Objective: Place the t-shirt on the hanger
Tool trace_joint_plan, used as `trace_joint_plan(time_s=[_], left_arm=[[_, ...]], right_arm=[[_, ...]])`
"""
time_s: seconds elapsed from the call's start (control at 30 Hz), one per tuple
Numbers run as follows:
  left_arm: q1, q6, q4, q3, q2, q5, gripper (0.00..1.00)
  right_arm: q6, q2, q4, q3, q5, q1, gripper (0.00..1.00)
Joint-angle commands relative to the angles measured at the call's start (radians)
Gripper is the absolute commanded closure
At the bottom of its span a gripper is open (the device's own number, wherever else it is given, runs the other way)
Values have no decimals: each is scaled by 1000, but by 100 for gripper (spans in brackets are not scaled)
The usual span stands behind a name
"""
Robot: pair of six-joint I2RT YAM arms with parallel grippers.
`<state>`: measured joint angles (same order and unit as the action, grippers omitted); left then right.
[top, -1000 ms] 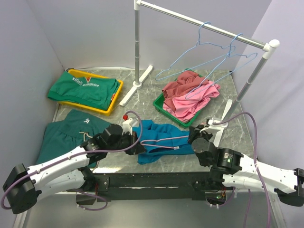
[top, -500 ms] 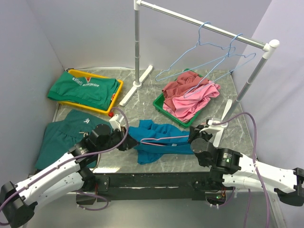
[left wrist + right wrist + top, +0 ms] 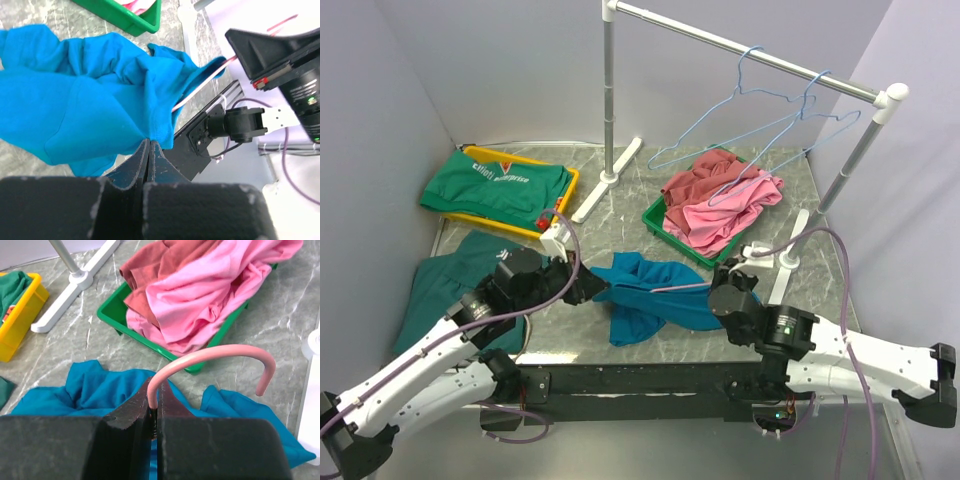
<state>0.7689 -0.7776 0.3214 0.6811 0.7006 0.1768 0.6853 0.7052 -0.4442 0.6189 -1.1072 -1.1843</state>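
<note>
Soft, matt teal cloth t-shirt; smooth pink-coated wire hanger; beyond the right hand, a glossy green plastic tray on marble-patterned tabletop.

— What sort of place is this?
— A robot lab booth. Plain lilac walls box in a marble-patterned table, and two robot arms are bolted to a black rail at its edge.
— Anything else?
— Purple cables, a clothes rack, and garments sorted into trays.
</note>
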Motion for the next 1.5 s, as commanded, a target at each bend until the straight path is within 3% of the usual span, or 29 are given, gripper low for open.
trace_joint_plan(time_s=[0.0, 0.1, 0.3, 0.6, 0.77, 0.93, 1.03, 1.2, 1.47], left_arm=[[-5, 130, 63, 135, 65, 36, 99], [-5, 248, 140, 263, 131, 65, 99], [-5, 342, 244, 498, 215, 118, 99], [-5, 417, 343, 626, 254, 161, 99], [-5, 394, 270, 666, 258, 217, 99], [-5, 390, 266, 684, 286, 251, 98], [-5, 383, 251, 686, 277, 245, 90], [-5, 391, 239, 716, 243, 195, 50], [-5, 448, 289, 822, 221, 89, 22]], right_arm=[[-52, 69, 18, 123, -74, -17, 100], [-85, 132, 21, 208, -115, -63, 100], [-87, 269, -45, 387, -175, -100, 100], [-319, 367, 64, 574, -188, -104, 100], [-342, 433, 59, 659, -149, -115, 100], [-473, 421, 154, 720, -125, -115, 100], [-506, 435, 165, 748, -115, -113, 100], [-463, 447, 147, 717, -65, -115, 100], [-553, 389, 159, 798, -39, -115, 100]])
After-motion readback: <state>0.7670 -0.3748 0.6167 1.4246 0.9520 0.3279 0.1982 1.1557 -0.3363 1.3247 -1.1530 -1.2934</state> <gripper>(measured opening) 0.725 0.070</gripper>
